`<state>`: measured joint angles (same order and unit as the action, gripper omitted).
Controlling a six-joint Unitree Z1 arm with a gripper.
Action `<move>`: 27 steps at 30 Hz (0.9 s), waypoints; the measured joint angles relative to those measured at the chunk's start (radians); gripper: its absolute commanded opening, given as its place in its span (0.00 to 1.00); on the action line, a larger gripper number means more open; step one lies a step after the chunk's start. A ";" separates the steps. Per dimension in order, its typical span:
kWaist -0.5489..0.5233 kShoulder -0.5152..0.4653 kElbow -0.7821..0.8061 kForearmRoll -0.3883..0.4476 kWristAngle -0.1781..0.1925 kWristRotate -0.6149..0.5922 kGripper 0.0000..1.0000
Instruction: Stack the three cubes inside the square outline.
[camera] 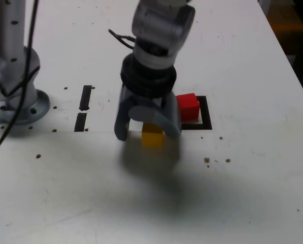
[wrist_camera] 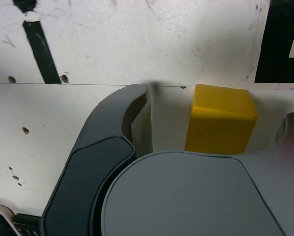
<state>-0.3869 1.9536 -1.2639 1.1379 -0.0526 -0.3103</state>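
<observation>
Gripper (camera: pixel 147 131) points down at the white table (camera: pixel 253 193) in the exterior view, with its 2 grey fingers (camera: pixel 122 127) spread apart. Between them sits the yellow cube (camera: pixel 152 137), resting on the table, and it is not squeezed. Just to the exterior view's right and a bit farther back is the red cube (camera: pixel 188 106), which sits inside the square outline (camera: pixel 206 118) (a thin black frame with a white middle). The yellow cube is outside that frame, near its left edge. 2 short black strips (camera: pixel 83 108) lie end to end on the exterior view's left, near the arm's round base (camera: pixel 17 96).

From the wrist view, the yellow cube (wrist_camera: pixel 220 119) stands upright between the fingers. One dark finger (wrist_camera: pixel 117 123) is beside it with a clear gap of white table showing. A corner of the black outline (wrist_camera: pixel 277 44) shows just beyond the cube.
</observation>
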 measured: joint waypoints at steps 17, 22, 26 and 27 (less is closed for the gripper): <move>0.042 0.015 -0.032 -0.008 0.012 0.012 0.25; 0.050 0.015 -0.035 -0.005 0.008 0.011 0.18; 0.052 0.015 -0.046 0.014 0.008 0.012 0.12; 0.053 0.014 -0.057 0.030 0.013 0.012 0.11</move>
<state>-0.3342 1.9673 -1.3206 1.1682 -0.0399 -0.2980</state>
